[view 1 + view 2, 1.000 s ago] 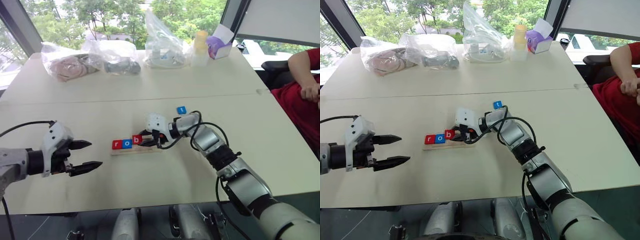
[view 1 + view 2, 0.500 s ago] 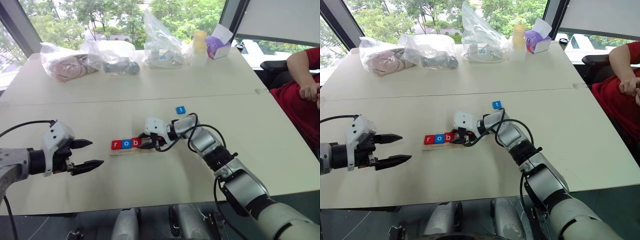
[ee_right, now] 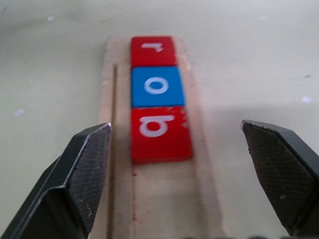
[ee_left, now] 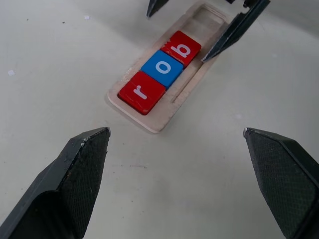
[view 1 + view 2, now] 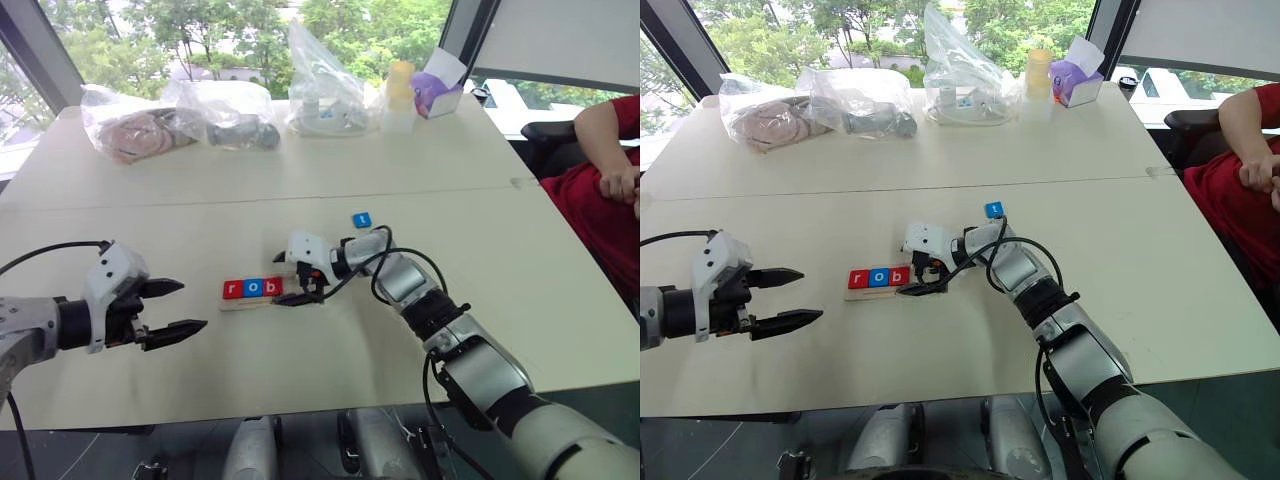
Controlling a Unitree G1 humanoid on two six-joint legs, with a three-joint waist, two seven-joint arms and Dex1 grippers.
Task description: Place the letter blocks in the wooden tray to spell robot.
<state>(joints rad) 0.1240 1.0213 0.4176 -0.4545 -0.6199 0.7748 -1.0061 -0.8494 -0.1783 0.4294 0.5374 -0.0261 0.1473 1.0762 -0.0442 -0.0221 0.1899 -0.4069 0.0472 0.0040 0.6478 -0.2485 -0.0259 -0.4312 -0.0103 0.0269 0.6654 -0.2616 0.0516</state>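
The wooden tray (image 5: 262, 303) lies mid-table with three letter blocks in a row at its left end: red r (image 5: 233, 289), blue o (image 5: 253, 288) and red b (image 5: 273, 287). My right gripper (image 5: 283, 279) is open at the tray's bare right part. Its fingers straddle the tray just behind the b (image 3: 159, 132) without touching it. A blue t block (image 5: 361, 219) lies loose on the table behind my right arm. Left of the tray, my left gripper (image 5: 194, 306) hovers open and holds nothing, pointing at the tray (image 4: 164, 117).
Several plastic bags (image 5: 180, 118) with items, a pale bottle (image 5: 400, 85) and a purple box (image 5: 440, 88) line the table's far edge. A person in a red top (image 5: 600, 190) sits at the right side of the table.
My right gripper has opened and let go of the red b block, which now lies flat in the tray beside the o. The left arm has stayed still.
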